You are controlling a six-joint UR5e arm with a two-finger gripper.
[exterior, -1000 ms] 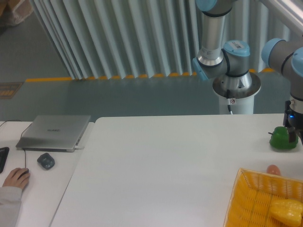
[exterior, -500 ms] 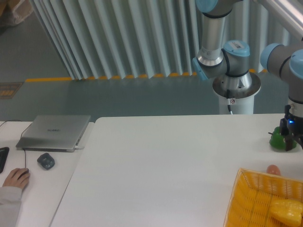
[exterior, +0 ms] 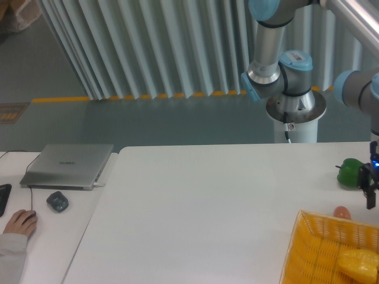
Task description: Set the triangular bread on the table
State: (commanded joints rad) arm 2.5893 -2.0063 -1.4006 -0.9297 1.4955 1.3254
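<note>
1. Nearest, at the table's front right corner: yellow woven basket [exterior: 323, 251], cut by the frame edge, holding a yellow, wedge-like lump [exterior: 358, 264] against its right side. Probably the triangular bread, though too blurred to be sure.
2. Just behind the basket's far rim: a small pinkish rounded item [exterior: 341, 212] on the table [exterior: 207, 201], kind unclear.
3. Front left, on a separate lower desk: a person's hand [exterior: 19, 223] on a mouse, a dark small object [exterior: 57, 202] and a closed laptop [exterior: 67, 165] further back.
4. Near the table's right edge, behind the basket: gripper [exterior: 371, 190], mostly cropped by the frame, hanging beside a green pepper-like item [exterior: 350, 172]. No telling whether the claw is spread or pressed together; nothing visibly held.
5. Farthest: arm base pedestal [exterior: 294, 115] beyond the table's back edge.
6. Step in hand, by judgement: approach phase, bread not yet picked, lying in the basket.
7. Next move, by judgement: travel forward over the basket, descend onto the wedge with claw spread, pinch, lift clear of the rim, then set down on bare tabletop left of the basket.
</note>
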